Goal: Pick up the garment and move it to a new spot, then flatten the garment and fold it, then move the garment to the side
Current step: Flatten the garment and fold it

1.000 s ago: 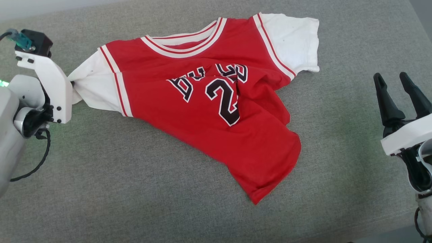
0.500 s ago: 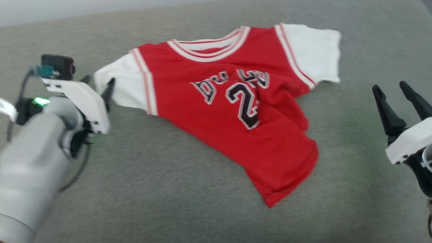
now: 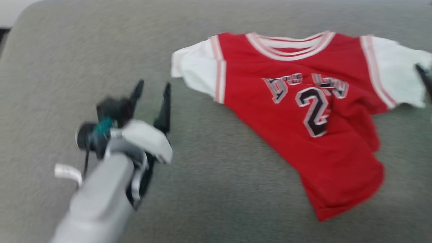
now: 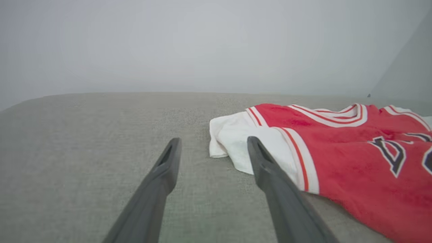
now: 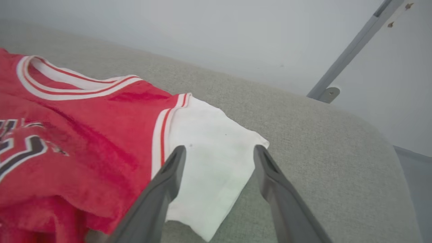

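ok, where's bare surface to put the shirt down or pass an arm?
Widest bare patch: the grey surface left of the garment, around the open left gripper. Also the near strip below the red hem, and a patch beyond the right-hand sleeve. Crowded: the middle-right, where the open right gripper hangs by that sleeve.

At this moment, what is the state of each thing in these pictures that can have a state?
garment, lying front up on the grey surface, not folded, lower part rumpled, held by nothing.
left gripper, open, empty, apart from the garment.
right gripper, open, empty, pointed at a white sleeve.
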